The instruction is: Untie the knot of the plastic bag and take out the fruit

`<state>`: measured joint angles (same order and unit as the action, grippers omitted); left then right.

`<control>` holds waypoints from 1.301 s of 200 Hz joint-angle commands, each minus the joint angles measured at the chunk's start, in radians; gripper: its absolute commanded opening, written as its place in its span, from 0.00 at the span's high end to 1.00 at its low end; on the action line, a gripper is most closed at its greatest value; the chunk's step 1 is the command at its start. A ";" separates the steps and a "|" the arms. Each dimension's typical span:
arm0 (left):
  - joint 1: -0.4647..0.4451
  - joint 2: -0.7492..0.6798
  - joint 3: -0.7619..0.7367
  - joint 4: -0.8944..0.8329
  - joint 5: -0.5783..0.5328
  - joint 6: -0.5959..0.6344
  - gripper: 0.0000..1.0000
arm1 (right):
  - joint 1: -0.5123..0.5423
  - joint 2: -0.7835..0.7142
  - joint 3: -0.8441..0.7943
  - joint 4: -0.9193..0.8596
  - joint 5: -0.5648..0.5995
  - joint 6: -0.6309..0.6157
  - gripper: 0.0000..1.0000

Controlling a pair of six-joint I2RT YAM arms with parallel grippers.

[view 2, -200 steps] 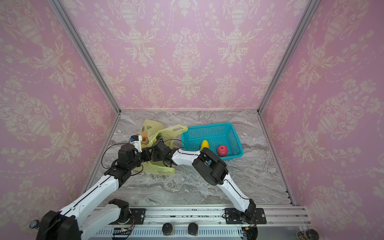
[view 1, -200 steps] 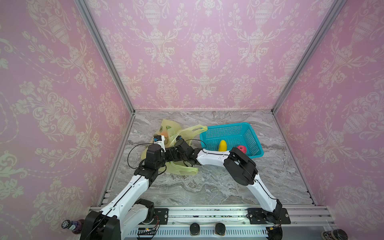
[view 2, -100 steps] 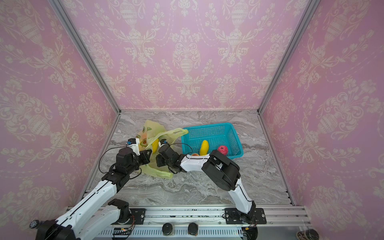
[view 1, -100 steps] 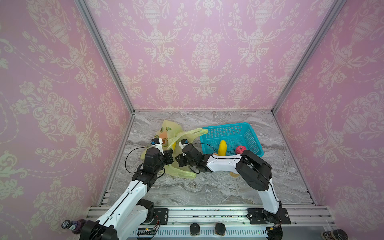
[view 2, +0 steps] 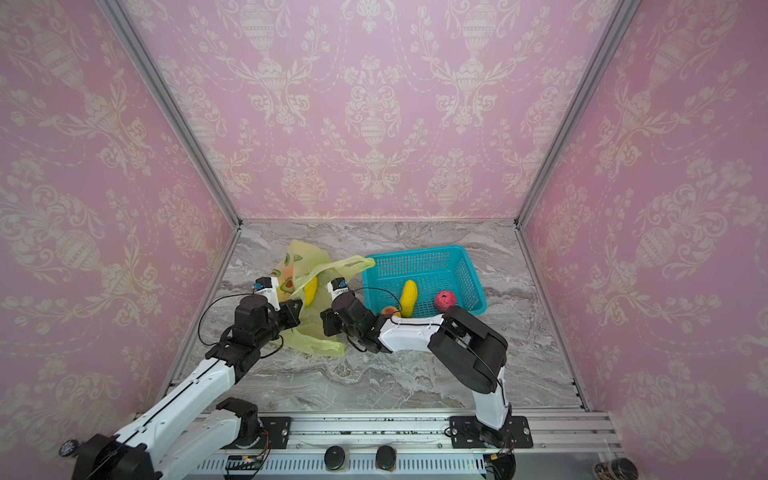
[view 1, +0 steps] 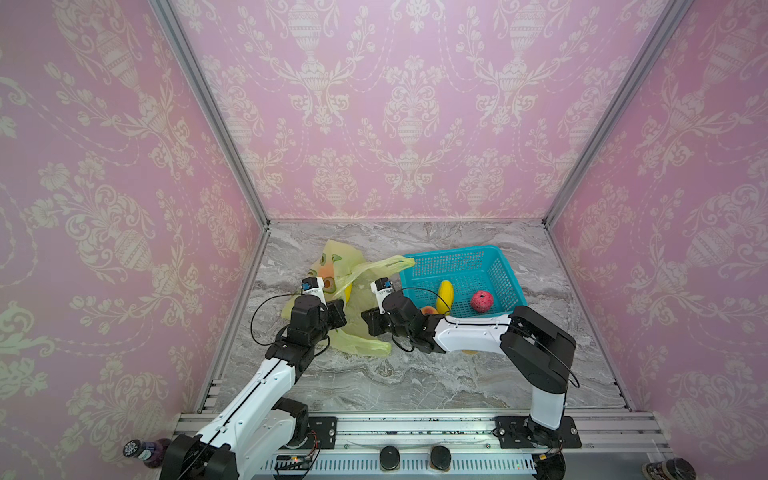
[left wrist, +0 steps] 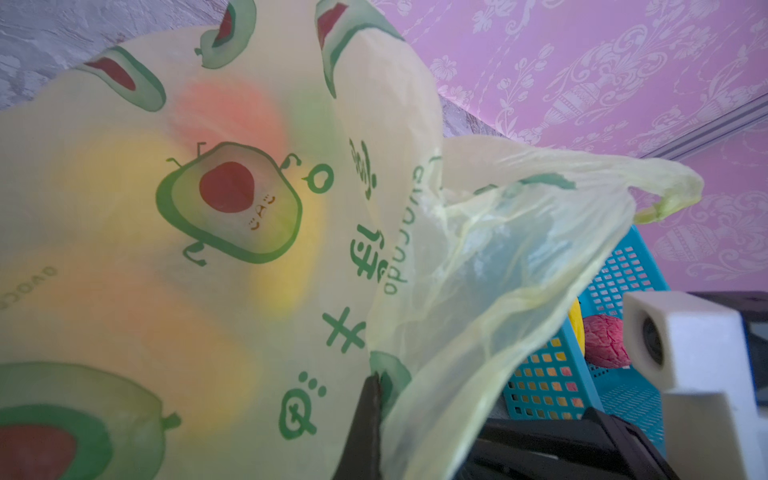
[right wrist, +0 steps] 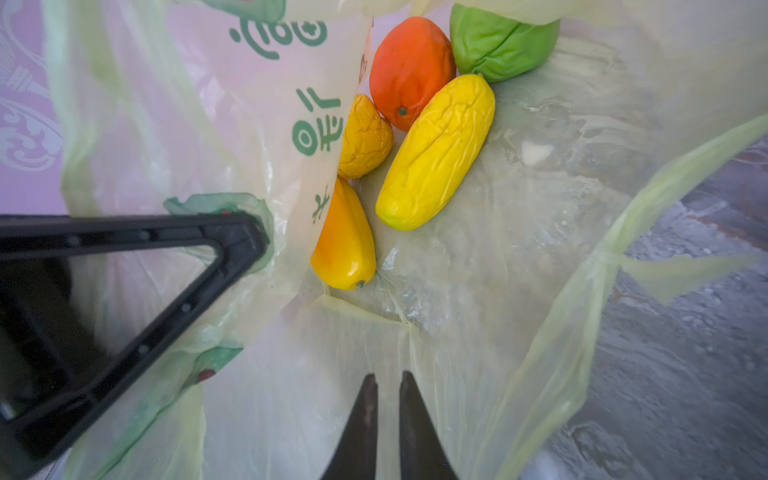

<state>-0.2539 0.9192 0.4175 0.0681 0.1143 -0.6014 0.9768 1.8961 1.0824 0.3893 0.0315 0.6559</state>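
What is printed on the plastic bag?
The plastic bag carries green avocados with dark red pits, clearest in the left wrist view.

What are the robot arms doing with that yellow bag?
The bag is open. The left end effector pinches its edge, holding the mouth open. The right end effector sits at the mouth, nearly shut; whether it grips anything is unclear. Fruit lies inside; a yellow one and a pink one are in the basket.

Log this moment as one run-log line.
plastic bag: mouth open | left hand: shut on bag edge | right hand: at bag mouth, grip unclear | fruit: five visible inside | teal basket: fruit inside
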 commanded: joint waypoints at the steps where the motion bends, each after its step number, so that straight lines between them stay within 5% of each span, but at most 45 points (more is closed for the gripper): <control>1: -0.010 0.006 -0.002 -0.065 -0.086 -0.014 1.00 | 0.006 -0.013 0.004 0.036 0.015 -0.008 0.75; 54: -0.005 -0.065 0.088 -0.389 -0.279 -0.010 1.00 | 0.031 0.165 0.262 -0.115 0.082 0.012 0.38; 88: -0.005 -0.108 0.132 -0.459 -0.383 0.078 1.00 | 0.036 0.319 0.472 -0.230 0.145 0.006 0.26; 179: -0.004 -0.111 0.182 -0.354 -0.129 0.141 1.00 | 0.042 0.649 0.932 -0.535 0.399 0.062 0.09; 213: -0.006 -0.104 0.181 -0.343 -0.083 0.134 1.00 | 0.036 0.700 0.995 -0.568 0.432 0.054 0.15; 260: -0.004 -0.063 0.233 -0.459 -0.119 0.094 1.00 | 0.034 0.630 0.886 -0.489 0.391 0.032 0.50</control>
<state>-0.2535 0.8310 0.5846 -0.3046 -0.0055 -0.4881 1.0149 2.5675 2.0521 -0.1108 0.4274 0.7074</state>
